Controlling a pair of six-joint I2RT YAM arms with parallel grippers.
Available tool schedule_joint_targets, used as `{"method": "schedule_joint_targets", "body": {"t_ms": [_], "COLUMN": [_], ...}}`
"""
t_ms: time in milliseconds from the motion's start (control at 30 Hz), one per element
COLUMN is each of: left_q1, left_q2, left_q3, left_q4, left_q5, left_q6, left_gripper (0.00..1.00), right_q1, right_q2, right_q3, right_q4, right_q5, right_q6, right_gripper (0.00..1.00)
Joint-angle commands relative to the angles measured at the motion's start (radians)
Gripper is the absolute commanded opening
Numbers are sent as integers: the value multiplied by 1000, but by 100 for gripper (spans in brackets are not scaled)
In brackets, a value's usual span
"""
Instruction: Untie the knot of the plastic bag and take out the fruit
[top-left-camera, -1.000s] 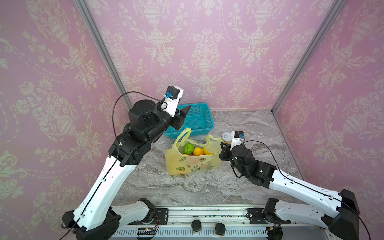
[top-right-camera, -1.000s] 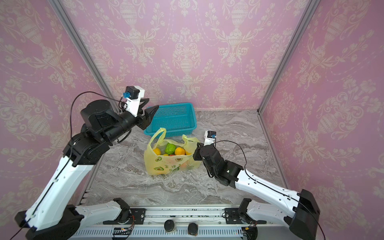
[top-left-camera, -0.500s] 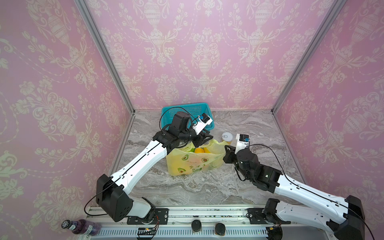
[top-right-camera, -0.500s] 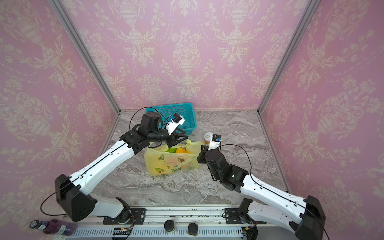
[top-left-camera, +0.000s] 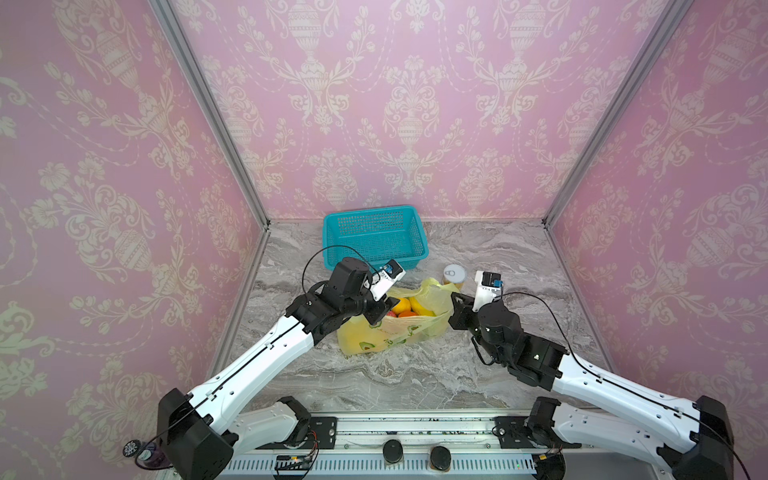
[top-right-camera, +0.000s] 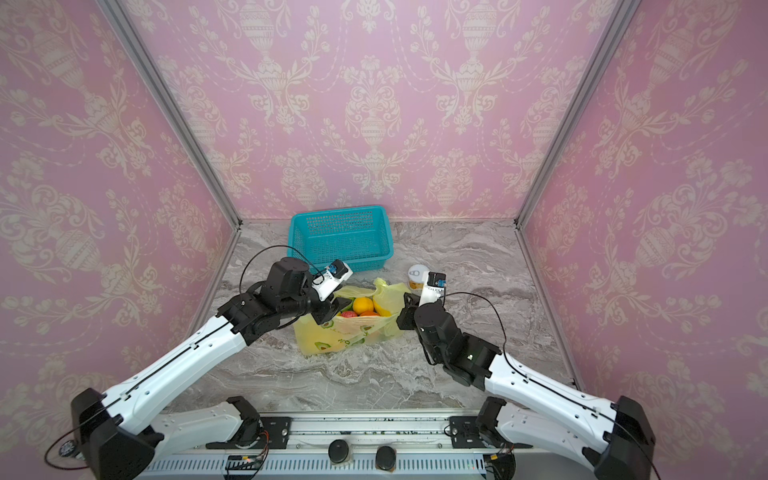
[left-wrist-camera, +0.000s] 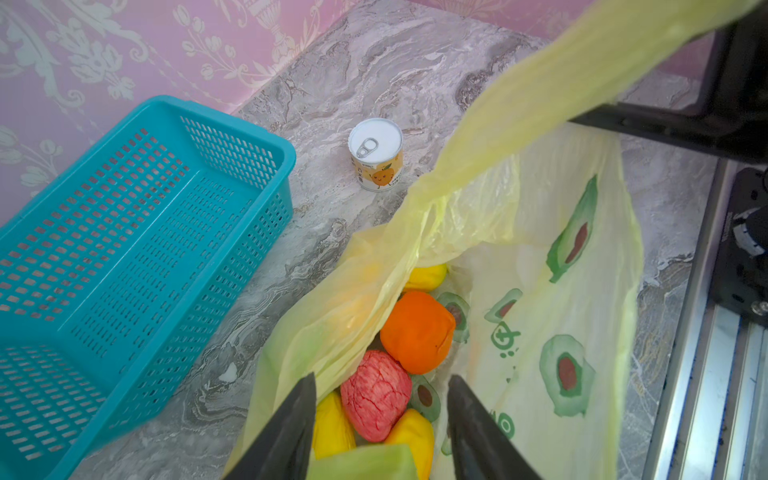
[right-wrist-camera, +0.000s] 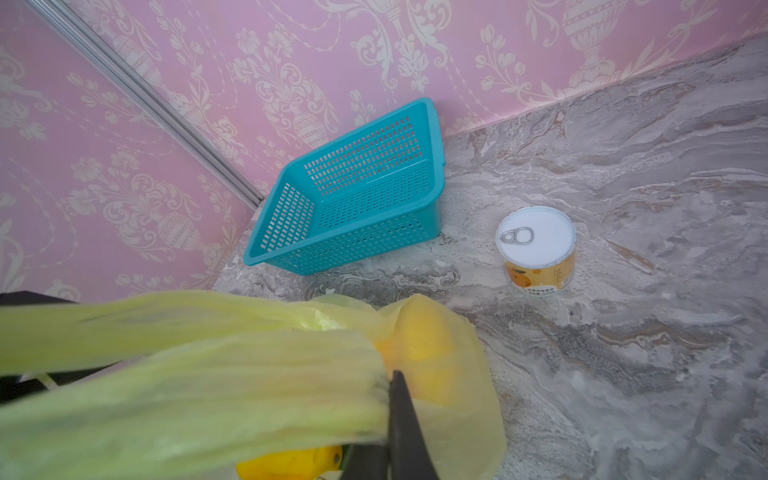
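Several fruit lie below the gaping left hand; right hand is clamped on the plastic bag.

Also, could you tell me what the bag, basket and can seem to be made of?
The plastic bag: thin translucent film, slightly glossy; it crumples and fruit shows through. Basket: rigid moulded plastic, by its perforated walls. Can: likely metal, given the pull-tab lid.

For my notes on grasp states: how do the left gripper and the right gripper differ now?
The left gripper has its jaws apart, with nothing gripped; the right gripper has its jaws shut on a strip of the plastic bag. The left gripper points into the bag's open mouth, above the fruit; the right gripper is outside it. Both are low, at the bag.
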Motion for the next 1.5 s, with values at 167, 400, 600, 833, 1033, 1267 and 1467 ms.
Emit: {"method": "schedule_joint_targets", "body": {"t_ms": [167,400,600,833,1033,1267,1467], "left_q1": [-57,-56,-57,-52,-39,15,44], "left_q2": [118,243,339,388,363,238,122], "left_q3": [50,123,174,203,235,284,307], "left_q4": [-171,-154,-144,-112,-68,-74,-155], "left_q5": [-157,-230,-217,-243,-392,-519,-674], "left_q6": [126,156,165,149,117,57,-51], "left_gripper": [56,58,53,10,0,0,0], "right_q1": [8,9,11,13,13,13,20], "right_q2": [-22,-21,-32,-47,-60,-73,-13], "right_q3": [-38,-38,-47,-55,-68,-88,-49], "right_q4": [38,32,35,32,25,38,75], "right_q5": [-30,-45,-48,-50,-44,-75,-202], "right_q6": [-15,-17,-19,-24,-25,-53,-142], "right_gripper": [0,0,0,0,0,0,0]}}
